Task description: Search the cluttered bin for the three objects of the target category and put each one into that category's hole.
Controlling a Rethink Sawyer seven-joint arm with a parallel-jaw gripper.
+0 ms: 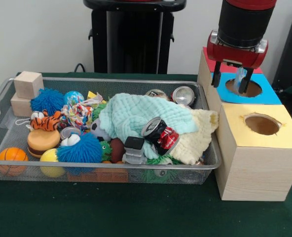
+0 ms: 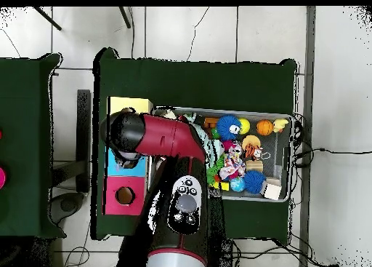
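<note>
- Landmark = wire-mesh bin [image 1: 3, 94] on the green table [image 1: 136, 212].
- Nearest, front rim of bin: mini basketball [image 1: 12, 157], yellow ball [image 1: 51, 163], blue fuzzy toy w/ googly eyes [image 1: 84, 150], burger toy [image 1: 43, 140] just behind.
- Mid bin: crushed red soda can [image 1: 161, 134] lying tilted atop mint-green cloth [image 1: 136, 116]; cream cloth [image 1: 198, 138] under it, draped twd bin's right end. Dark grey block-shaped item [image 1: 133, 148] just left of can.
- Left-mid: tiger plush [image 1: 46, 121], multicolour rope toy [image 1: 77, 114], second blue fuzzy ball [image 1: 47, 101].
- Back of bin: two more cans, ends facing front, [image 1: 184, 95] and [image 1: 156, 93], at far rim; wooden blocks [image 1: 27, 85] stacked at far-left corner.
- Right of bin, touching its end: wooden hole box, yellow-topped section [image 1: 284, 131] nearest, blue-topped section [image 1: 269, 94] behind, red section [image 1: 211, 65] farthest.
- Gripper [image 1: 230, 81] hangs right over blue section's hole [image 1: 244, 89], beyond bin's right far corner. Fingers fully open; a pale silvery thing shows betw them, can't tell if held or just reflection.
- Overhead: arm [image 2: 163, 137] covers blue section, gripper hidden beneath; red section's hole [image 2: 125, 196] visible.
</note>
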